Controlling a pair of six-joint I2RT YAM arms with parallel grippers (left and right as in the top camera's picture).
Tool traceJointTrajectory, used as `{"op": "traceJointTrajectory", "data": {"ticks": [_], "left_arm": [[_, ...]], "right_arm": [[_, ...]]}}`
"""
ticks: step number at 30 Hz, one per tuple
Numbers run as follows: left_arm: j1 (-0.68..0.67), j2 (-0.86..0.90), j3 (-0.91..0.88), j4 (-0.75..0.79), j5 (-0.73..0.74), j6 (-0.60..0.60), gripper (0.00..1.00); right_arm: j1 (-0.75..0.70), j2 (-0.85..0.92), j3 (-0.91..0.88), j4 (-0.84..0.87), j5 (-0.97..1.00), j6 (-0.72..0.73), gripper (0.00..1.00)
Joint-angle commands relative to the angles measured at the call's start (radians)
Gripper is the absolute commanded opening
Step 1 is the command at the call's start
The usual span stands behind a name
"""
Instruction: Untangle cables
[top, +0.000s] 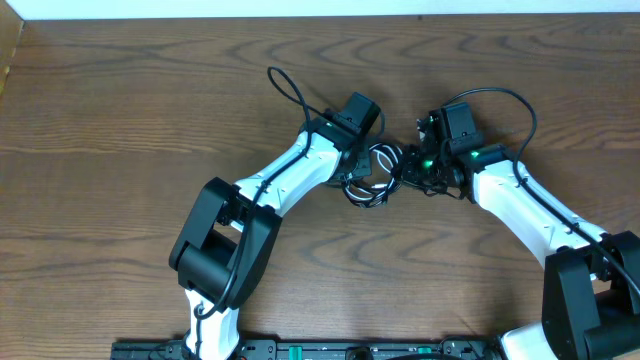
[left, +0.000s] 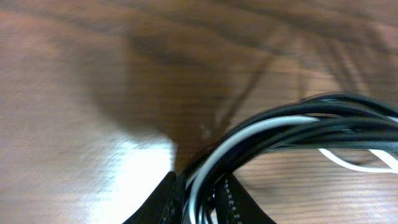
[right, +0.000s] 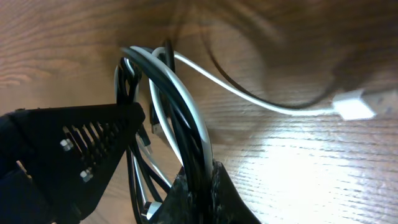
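The cables (top: 375, 172) hung as one coiled bundle of black and white loops, strung between my two claws over the table (top: 120, 120). The right claw (right: 199, 186) was pressed together on the bundle, and the left claw (left: 200, 200) looked pinched on it too. A white plug (right: 353, 107) lay free, out to the right claw's right. I judged it best to anchor with one claw and draw that loose end out slowly. No containers were in view.

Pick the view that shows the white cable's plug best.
Right wrist: the white plug shows whole and unhidden. Left wrist shows only stretches of the white cable, no plug; overhead is too far to make it out.
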Motion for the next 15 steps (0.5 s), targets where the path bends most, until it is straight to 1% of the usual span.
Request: {"op": "traceJointTrajectory", "data": {"ticks": [1, 4, 9, 12, 14, 15], "left_arm": [[0.012, 0.020, 0.006, 0.026, 0.105, 0.068, 0.21], [0.005, 0.021, 0.006, 0.007, 0.116, 0.079, 0.22], [0.005, 0.037, 0.006, -0.028, 0.087, 0.083, 0.22], [0.005, 0.049, 0.006, -0.032, 0.088, 0.083, 0.21], [0.002, 0.058, 0.006, -0.035, 0.092, 0.083, 0.19], [0.002, 0.060, 0.006, -0.037, 0.095, 0.083, 0.13]], "right_arm": [[-0.006, -0.004, 0.001, 0.002, 0.013, 0.003, 0.01], [-0.006, -0.004, 0.001, 0.002, 0.013, 0.002, 0.01], [-0.006, -0.004, 0.001, 0.002, 0.013, 0.002, 0.01], [-0.006, -0.004, 0.001, 0.001, 0.013, 0.002, 0.03], [-0.006, -0.004, 0.001, -0.004, 0.013, 0.002, 0.08], [-0.006, -0.004, 0.001, -0.008, 0.013, 0.001, 0.10]]}}
